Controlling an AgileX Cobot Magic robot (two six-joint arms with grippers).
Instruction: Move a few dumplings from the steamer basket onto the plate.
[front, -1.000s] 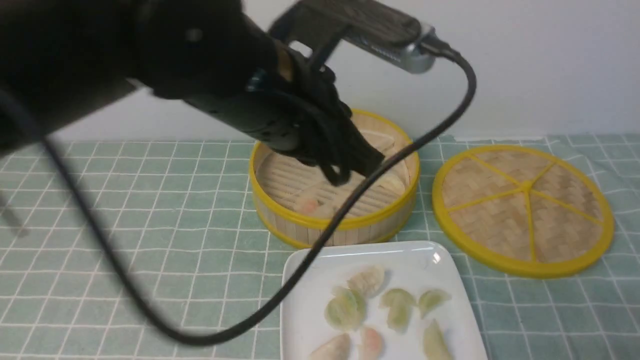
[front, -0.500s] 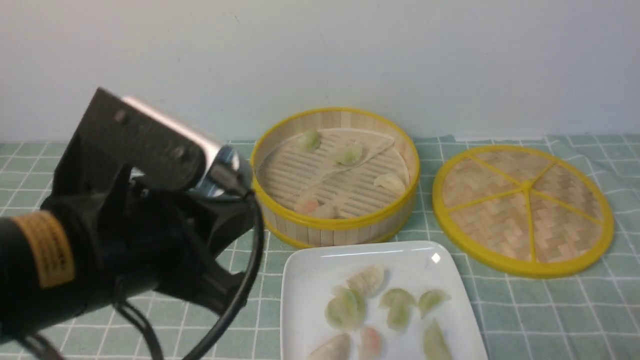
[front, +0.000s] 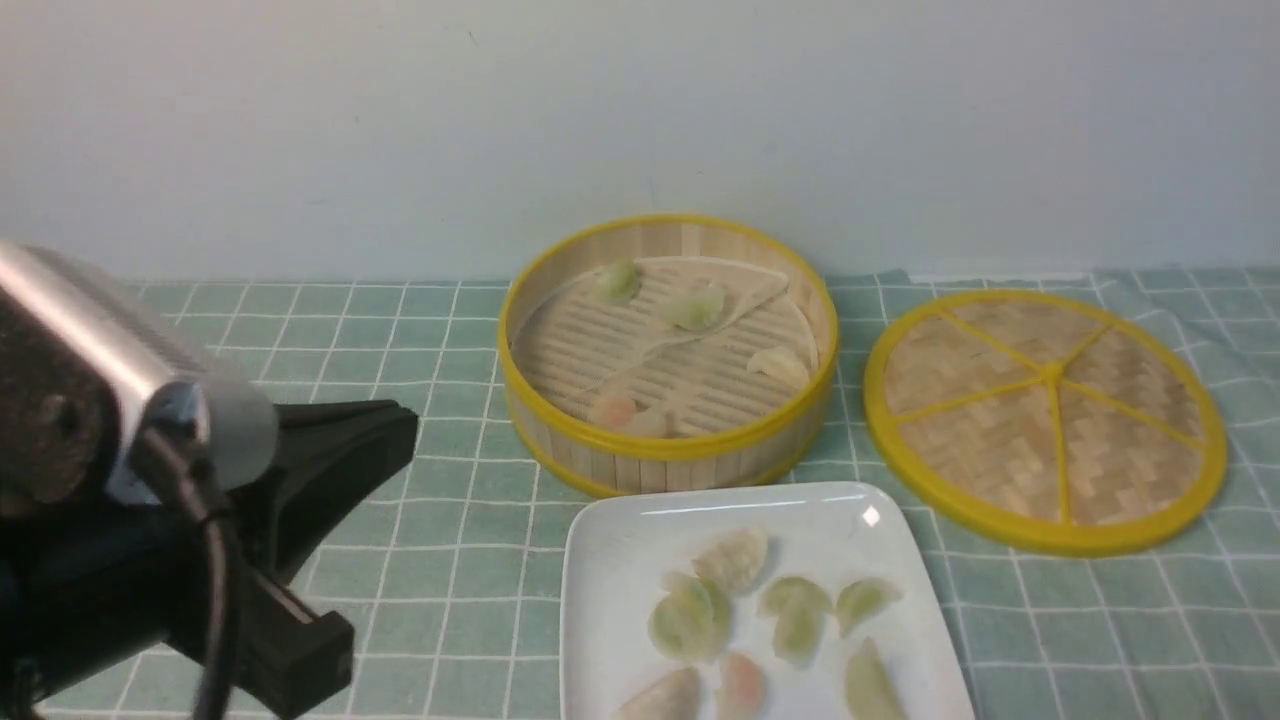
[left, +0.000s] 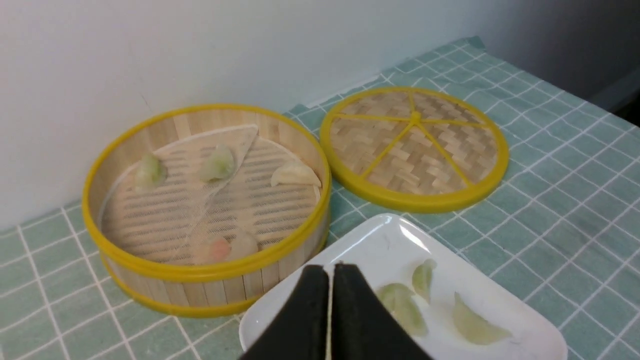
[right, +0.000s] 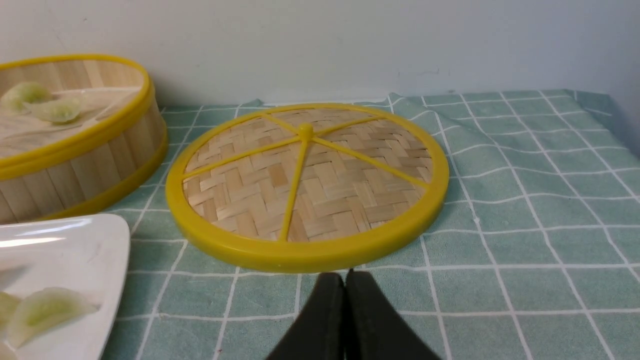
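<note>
The steamer basket (front: 668, 452) stands at the back centre and holds several dumplings: two green (front: 697, 306), one whitish (front: 779, 365), one pink (front: 620, 410). The white plate (front: 612, 530) lies in front of it with several green, whitish and pink dumplings (front: 690, 620). My left gripper (front: 405, 425) is shut and empty, high at the front left, apart from plate and basket. In the left wrist view it (left: 330, 267) points at the plate (left: 385, 240) and basket (left: 210, 270). My right gripper (right: 344, 274) is shut and empty, just in front of the lid, out of the front view.
The flat woven yellow-rimmed lid (front: 1045, 415) lies right of the basket and shows in the right wrist view (right: 305, 190). A green checked cloth (front: 400, 330) covers the table. A pale wall stands close behind the basket.
My left arm has drawn back from over the steamer basket, to the front left, uncovering the basket. Dumplings, plate and lid have not moved.
</note>
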